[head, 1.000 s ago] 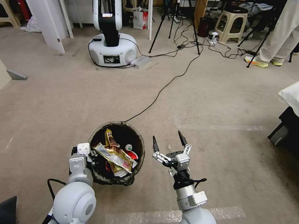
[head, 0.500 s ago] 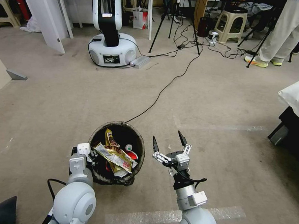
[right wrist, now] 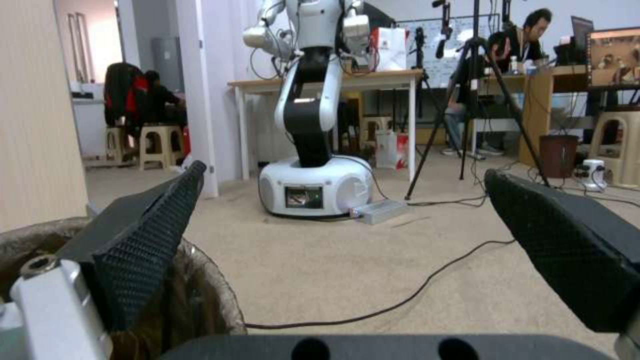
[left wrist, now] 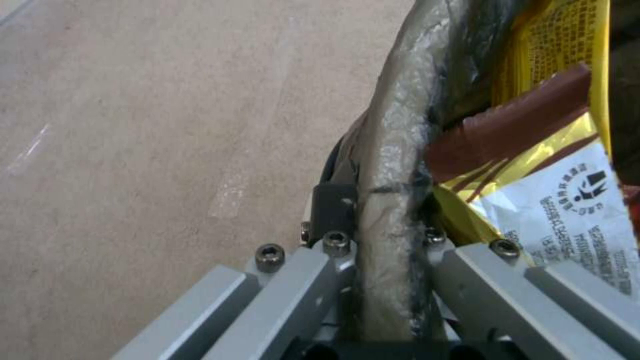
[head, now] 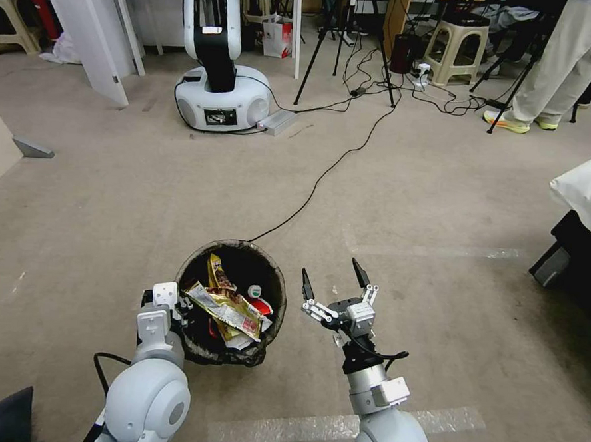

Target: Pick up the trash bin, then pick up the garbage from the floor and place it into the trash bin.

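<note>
Trash bin [head: 232, 302] sits low in the head view, just ahead of the robot, with its dark bag folded over the rim. At its left edge the left gripper [head: 182, 305] has the rim pinched: in the left wrist view the fingers [left wrist: 333, 210] are pressed against either side of the bagged rim [left wrist: 393, 165], so the bin is held. Inside lie yellow and red snack wrappers [head: 227, 303], a white scrap and a small bottle cap with a green mark [head: 254, 290], piled close to the rim. Just right of the bin, the right gripper [head: 332, 282] hangs over the carpet with its fingers spread wide and nothing between them. A black cable [head: 325, 173] runs across the floor beyond. A small white scrap lies on the carpet by the right gripper's fingers, so the collecting step does not look finished. Any next move calls for collecting the remaining litter, while the left grip keeps the bin level.
</note>
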{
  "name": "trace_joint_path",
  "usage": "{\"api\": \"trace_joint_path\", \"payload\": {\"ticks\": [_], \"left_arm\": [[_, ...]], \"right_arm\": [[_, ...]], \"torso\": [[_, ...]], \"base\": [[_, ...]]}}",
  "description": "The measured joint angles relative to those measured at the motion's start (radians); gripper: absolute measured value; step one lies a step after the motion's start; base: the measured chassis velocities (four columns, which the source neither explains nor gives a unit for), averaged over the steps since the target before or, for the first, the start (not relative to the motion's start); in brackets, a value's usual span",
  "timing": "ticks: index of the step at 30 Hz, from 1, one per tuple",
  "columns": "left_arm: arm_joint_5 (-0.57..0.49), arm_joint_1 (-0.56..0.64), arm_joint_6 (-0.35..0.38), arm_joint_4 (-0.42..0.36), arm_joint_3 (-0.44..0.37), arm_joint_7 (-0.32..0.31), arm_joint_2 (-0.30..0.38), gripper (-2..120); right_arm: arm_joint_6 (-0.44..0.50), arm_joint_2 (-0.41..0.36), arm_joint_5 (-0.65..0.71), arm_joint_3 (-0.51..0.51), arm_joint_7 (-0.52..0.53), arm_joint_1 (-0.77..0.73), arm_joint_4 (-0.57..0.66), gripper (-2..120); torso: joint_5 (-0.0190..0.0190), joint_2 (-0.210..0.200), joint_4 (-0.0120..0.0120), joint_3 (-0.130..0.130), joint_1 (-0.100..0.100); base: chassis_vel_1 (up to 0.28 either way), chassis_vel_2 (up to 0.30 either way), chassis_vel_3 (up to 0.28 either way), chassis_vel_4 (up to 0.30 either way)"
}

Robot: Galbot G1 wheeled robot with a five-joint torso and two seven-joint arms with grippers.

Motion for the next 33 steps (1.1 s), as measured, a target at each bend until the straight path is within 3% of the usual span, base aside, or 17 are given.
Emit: {"api": "trace_joint_path", "payload": {"ticks": [33], "left_arm": [[0.000,0.000,0.000,0.000,0.000,0.000,0.000,0]], "right_arm": [[0.000,0.000,0.000,0.000,0.000,0.000,0.000,100]], "torso": [[0.0000,0.000,0.0000,0.000,0.000]], "base": [[0.000,0.000,0.000,0.000]]}}
